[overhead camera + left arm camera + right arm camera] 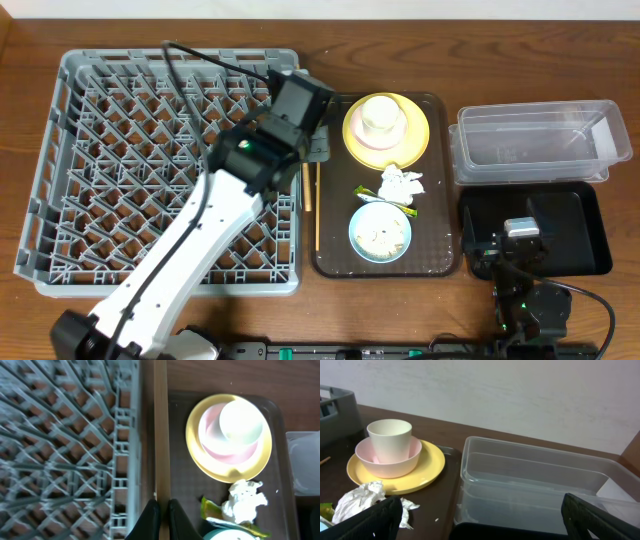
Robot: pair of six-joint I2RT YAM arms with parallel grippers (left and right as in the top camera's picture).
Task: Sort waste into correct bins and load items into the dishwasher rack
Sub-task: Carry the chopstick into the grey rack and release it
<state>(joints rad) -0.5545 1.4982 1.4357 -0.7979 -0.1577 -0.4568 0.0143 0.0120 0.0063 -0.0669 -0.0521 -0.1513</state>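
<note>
Centre of the overhead frame: left gripper [161, 506] pressed together, pinching one thin chopstick [160, 435] between the grey dishwasher rack [100, 150] and brown tray [335, 258]. It is best lifted slowly and level, then carried left into the rack. Right gripper [482, 515] spread wide, idle.

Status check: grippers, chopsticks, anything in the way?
Left gripper shut on a chopstick, between rack and brown tray. Right gripper open, over the black tray. Nothing seen blocking.
</note>
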